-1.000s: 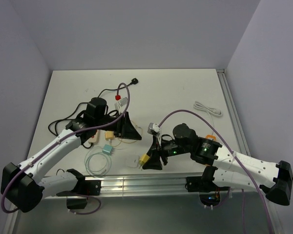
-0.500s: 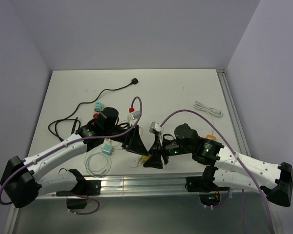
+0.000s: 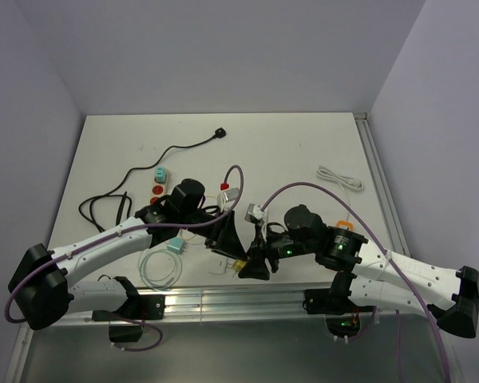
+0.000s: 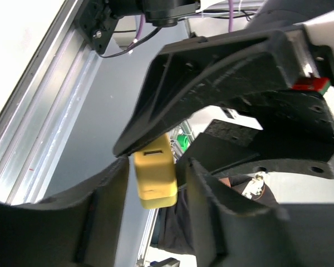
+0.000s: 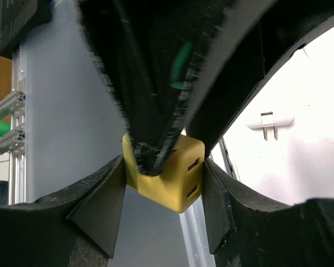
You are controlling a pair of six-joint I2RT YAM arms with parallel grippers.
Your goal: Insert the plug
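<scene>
Yellow adapter (image 5: 175, 178) sits near the middle of the table's (image 3: 303, 144) front edge, held up off the surface where the two arms meet. In the left wrist view it is taller than it is wide. Its long axis runs roughly along the left fingers (image 4: 100, 211), a little tilted, and one slot shows on its upper face. In the right wrist view the face with two slots points to the lower right. From above it is too small to read its direction.

At the front left on the table lies a coiled thin cord (image 3: 161, 269), with a teal plug (image 3: 176, 246) just above it and a power strip (image 3: 158, 183) farther back. The left fingers stand spread on either side of the block, a slim gap at each side. The right fingers (image 5: 222, 211) pinch it between them, both pads on its sides. A white plug (image 5: 270, 119) lies flat on the table beyond, and its two prongs point down in the right wrist view. A white cable (image 3: 340, 178) lies well apart at the right.
</scene>
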